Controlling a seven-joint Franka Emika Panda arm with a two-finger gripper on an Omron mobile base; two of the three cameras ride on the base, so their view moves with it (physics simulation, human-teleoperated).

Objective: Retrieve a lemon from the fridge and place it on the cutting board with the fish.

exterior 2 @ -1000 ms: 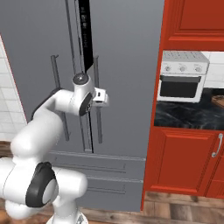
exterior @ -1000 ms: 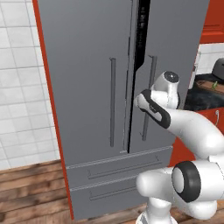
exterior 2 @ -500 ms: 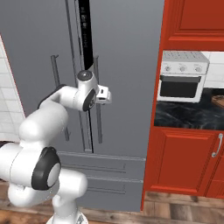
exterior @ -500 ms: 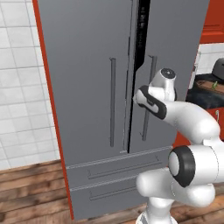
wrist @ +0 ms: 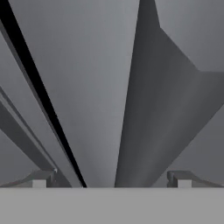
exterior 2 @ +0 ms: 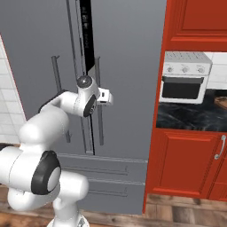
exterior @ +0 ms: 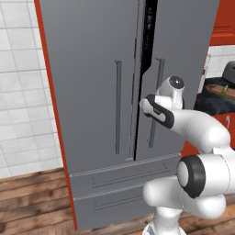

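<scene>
We are holding our gripper (wrist: 111,177) wide open, with the fridge's (exterior: 92,69) tall right handle (wrist: 144,109) standing straight between its fingers.

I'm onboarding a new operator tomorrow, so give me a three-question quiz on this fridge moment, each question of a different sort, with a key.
1. True or false: the gripper is shut on the right door's handle.
2. Multiple choice: the fridge right door is (A) wide open, (B) cracked open with a dark gap at the top, (C) removed.
3. Fill in: in the right base view, the white appliance beside the fridge sits on a dark ____.

Key:
1. False. In the hand view the fingertips stand apart, with the handle between them.
2. B.
3. Counter.
</scene>
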